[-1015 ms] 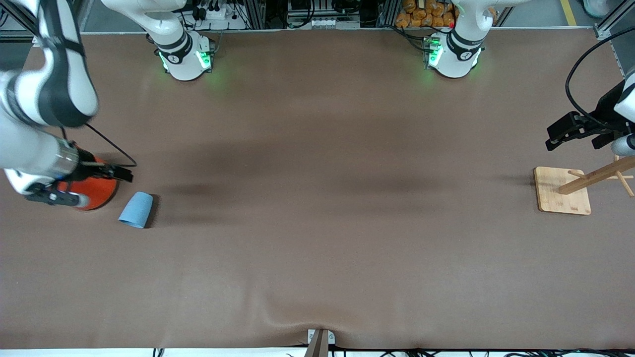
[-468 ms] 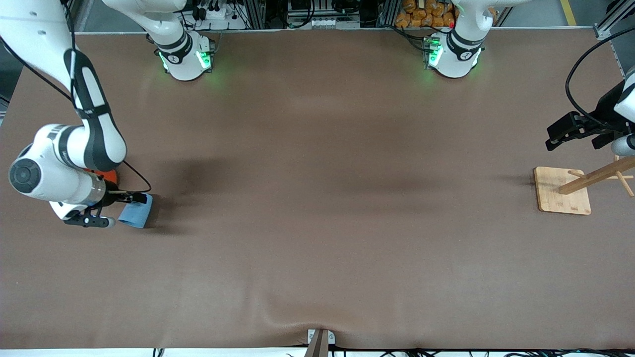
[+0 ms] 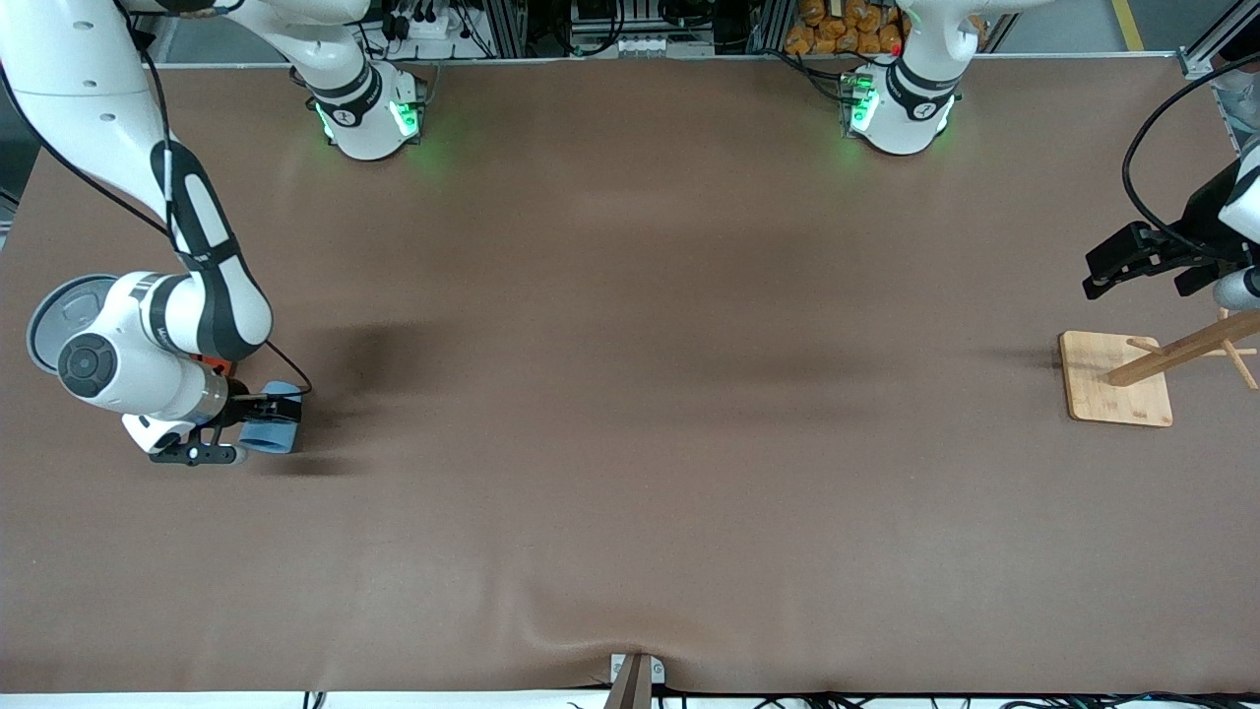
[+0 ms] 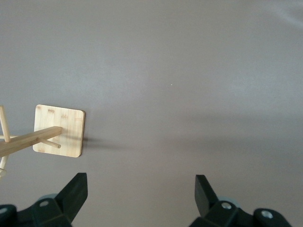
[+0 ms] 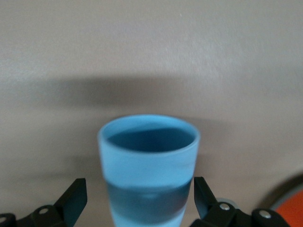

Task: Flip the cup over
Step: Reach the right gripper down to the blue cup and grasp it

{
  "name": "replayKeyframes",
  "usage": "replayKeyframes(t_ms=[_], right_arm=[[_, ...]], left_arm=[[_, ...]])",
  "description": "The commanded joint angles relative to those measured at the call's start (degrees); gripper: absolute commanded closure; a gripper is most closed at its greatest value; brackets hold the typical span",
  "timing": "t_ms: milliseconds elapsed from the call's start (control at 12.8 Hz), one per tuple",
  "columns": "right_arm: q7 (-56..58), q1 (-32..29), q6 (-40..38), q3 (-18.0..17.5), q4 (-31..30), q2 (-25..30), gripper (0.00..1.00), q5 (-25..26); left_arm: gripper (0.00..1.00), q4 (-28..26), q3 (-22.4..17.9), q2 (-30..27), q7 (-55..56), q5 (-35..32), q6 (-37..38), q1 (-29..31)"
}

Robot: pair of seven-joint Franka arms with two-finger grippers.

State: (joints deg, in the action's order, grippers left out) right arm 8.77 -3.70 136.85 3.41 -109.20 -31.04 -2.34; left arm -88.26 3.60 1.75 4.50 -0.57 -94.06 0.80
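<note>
The light-blue cup [image 3: 274,438] sits at the right arm's end of the table and looks to lie on its side. My right gripper [image 3: 254,425] is down at it and partly covers it. In the right wrist view the cup [image 5: 149,158] stands between my open right gripper's [image 5: 140,196] fingers, a small gap on each side. Its rim and darker inside show at the end away from my palm. My left gripper [image 3: 1107,271] waits open in the air at the left arm's end, and its wrist view shows the left gripper [image 4: 140,191] with only bare table between the fingers.
The tall orange can [image 3: 213,358] with its grey lid [image 3: 61,313] stands right beside the cup, mostly hidden by my right arm; its edge shows as the orange can [image 5: 289,213]. A wooden rack on a square base [image 3: 1102,394], the same base [image 4: 59,131], stands under my left gripper.
My right arm swung off the orange can and came down toward the front camera, bringing its open fingers around the cup. The cup stays where it was. The left arm has not moved.
</note>
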Motion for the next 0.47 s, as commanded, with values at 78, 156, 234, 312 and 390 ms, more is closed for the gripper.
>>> replayKeyframes(t_ms=[78,156,234,312,390], right_arm=[[7.0,-1.3,1.5,-0.7,1.4,-1.6,0.25,0.0],[7.8,-1.0,1.3,-0.8,1.3,-1.6,0.37,0.0],[9.6,-0.3,1.0,-0.9,1.3,-1.4,0.42,0.0],[13.2,0.0,0.7,-1.7,1.3,-1.0,0.43,0.0],[17.3,-0.1,-0.3,-3.0,1.3,-0.2,0.44,0.0]], left_arm=[[0.0,0.9,0.3,0.3,0.6,0.8,1.1,0.5],[0.0,0.9,0.3,0.3,0.6,0.8,1.1,0.5],[0.0,0.9,0.4,0.3,0.6,0.8,1.1,0.5],[0.0,0.9,0.4,0.4,0.6,0.8,1.1,0.5],[0.0,0.8,0.4,0.3,0.7,0.8,1.1,0.6]])
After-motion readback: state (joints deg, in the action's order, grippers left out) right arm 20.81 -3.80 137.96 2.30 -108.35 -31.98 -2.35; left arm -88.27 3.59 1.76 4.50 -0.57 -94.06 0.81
